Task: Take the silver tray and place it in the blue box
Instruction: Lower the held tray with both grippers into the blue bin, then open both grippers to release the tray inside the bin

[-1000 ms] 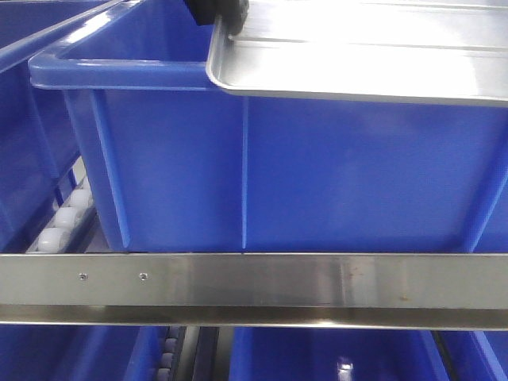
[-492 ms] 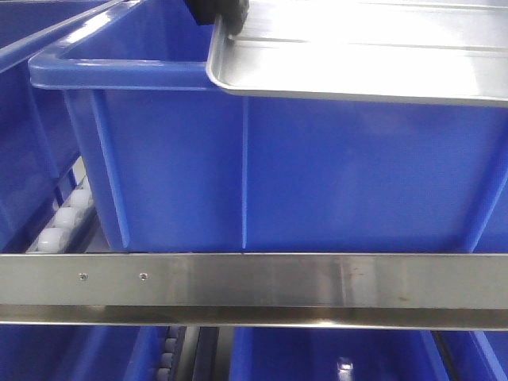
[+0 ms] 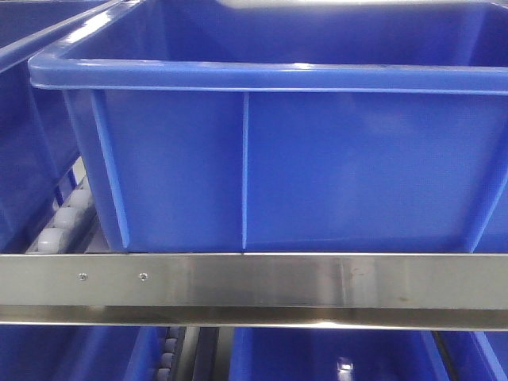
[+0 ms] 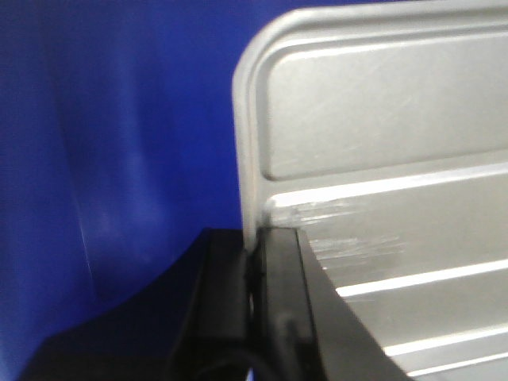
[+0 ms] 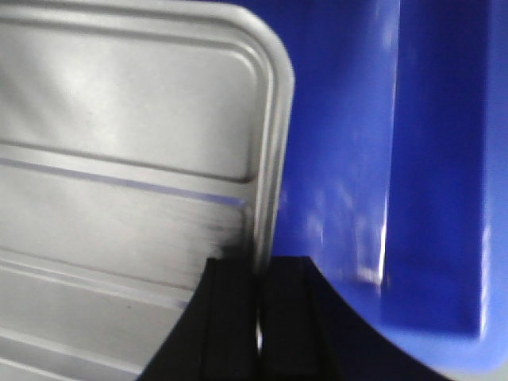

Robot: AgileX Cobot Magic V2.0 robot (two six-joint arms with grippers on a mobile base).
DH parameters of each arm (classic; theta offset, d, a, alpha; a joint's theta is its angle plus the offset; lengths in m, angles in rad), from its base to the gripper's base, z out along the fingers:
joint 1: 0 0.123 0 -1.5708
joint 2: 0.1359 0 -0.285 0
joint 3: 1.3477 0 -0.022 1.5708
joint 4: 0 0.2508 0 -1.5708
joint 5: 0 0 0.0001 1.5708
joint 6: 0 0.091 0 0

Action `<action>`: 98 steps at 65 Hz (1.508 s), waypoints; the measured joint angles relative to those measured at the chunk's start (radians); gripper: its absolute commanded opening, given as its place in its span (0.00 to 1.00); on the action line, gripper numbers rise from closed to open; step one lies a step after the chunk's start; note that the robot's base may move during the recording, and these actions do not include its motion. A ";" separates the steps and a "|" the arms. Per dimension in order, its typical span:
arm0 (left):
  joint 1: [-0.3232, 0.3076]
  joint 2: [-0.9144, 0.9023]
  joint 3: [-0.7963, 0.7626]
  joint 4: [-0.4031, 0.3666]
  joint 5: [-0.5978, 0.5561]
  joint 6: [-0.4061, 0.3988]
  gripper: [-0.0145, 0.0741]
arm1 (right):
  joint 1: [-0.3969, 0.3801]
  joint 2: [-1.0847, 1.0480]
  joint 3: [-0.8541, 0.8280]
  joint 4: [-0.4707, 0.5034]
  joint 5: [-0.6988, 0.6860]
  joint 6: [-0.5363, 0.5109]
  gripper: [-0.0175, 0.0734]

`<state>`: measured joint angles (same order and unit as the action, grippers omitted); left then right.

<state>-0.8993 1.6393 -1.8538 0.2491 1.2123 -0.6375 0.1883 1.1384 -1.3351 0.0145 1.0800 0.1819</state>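
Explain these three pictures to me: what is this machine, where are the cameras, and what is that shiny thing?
It is a two-armed robot; each arm ends in a clamp called a gripper. One camera looks forward at a large blue box beside white rollers, behind a steel rail. The other two cameras sit on the wrists. There, the left gripper and the right gripper each pinch a rim of a silver tray.

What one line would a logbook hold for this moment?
left hand: shut on silver tray rim | right hand: shut on opposite rim | tray: apparently above blue box, not yet released
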 measured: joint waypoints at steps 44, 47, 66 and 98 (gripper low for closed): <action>0.254 0.263 -0.007 -0.065 -0.179 0.086 0.06 | 0.020 0.497 -0.162 0.024 -0.146 -0.007 0.25; 0.256 0.284 -0.007 -0.061 -0.191 0.086 0.06 | 0.020 0.520 -0.162 0.021 -0.156 -0.007 0.25; 0.260 0.332 -0.020 -0.013 -0.205 0.097 0.07 | 0.022 0.601 -0.162 0.026 -0.200 -0.004 0.26; 0.262 0.339 -0.035 -0.026 -0.202 0.144 0.68 | 0.020 0.597 -0.166 -0.004 -0.192 -0.015 0.87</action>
<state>-0.6371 1.9783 -1.8884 0.2229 1.0100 -0.4937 0.2082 1.7355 -1.5014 0.0108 0.8877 0.1671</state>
